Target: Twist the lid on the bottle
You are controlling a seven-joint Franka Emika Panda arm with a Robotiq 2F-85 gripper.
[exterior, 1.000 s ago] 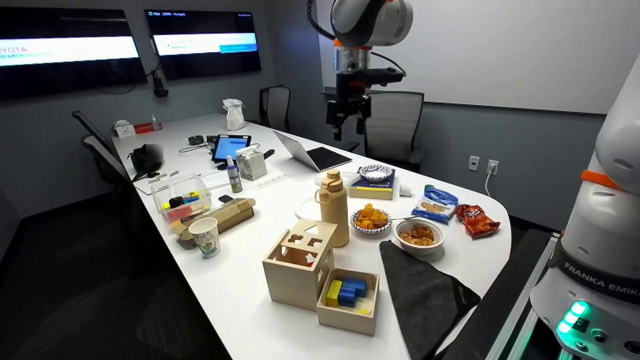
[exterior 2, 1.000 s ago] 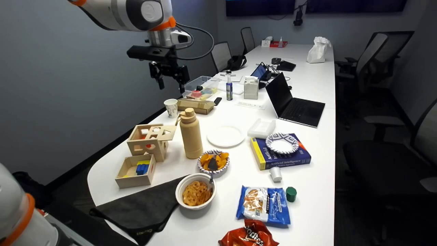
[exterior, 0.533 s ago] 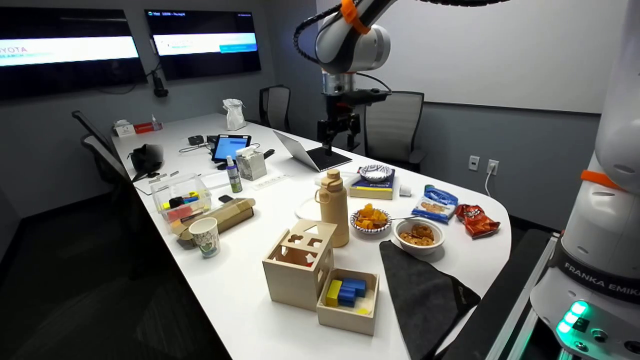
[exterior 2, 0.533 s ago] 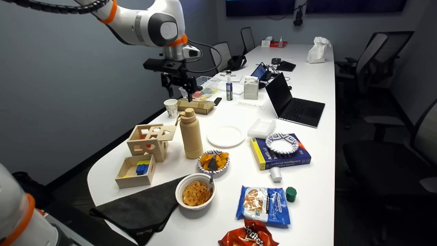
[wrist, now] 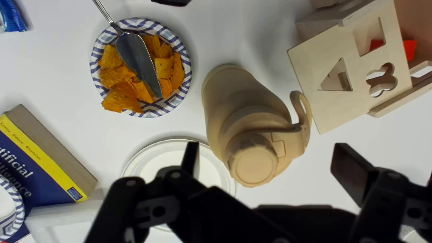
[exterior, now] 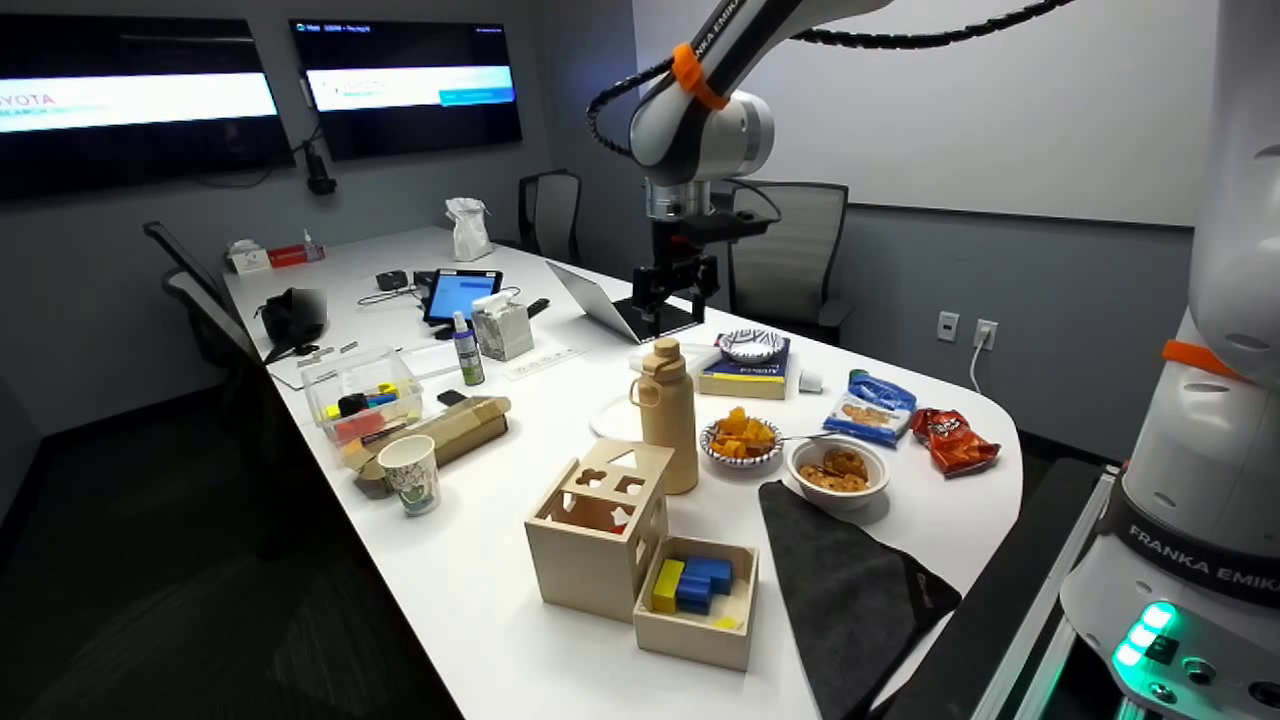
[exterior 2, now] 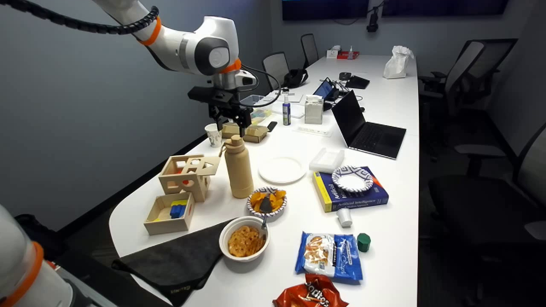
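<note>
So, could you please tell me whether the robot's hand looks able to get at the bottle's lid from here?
Likely yes: the hand is open, the wrist view shows the lid between its fingers, and nothing visible blocks the way.

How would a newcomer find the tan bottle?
Start at the long white table; toward its near end in both exterior views, find the wooden shape-sorter box. The tan bottle stands upright beside it, between the box and the patterned bowl of orange chips. It alone is a tall cylinder, plain tan up to its lid.
</note>
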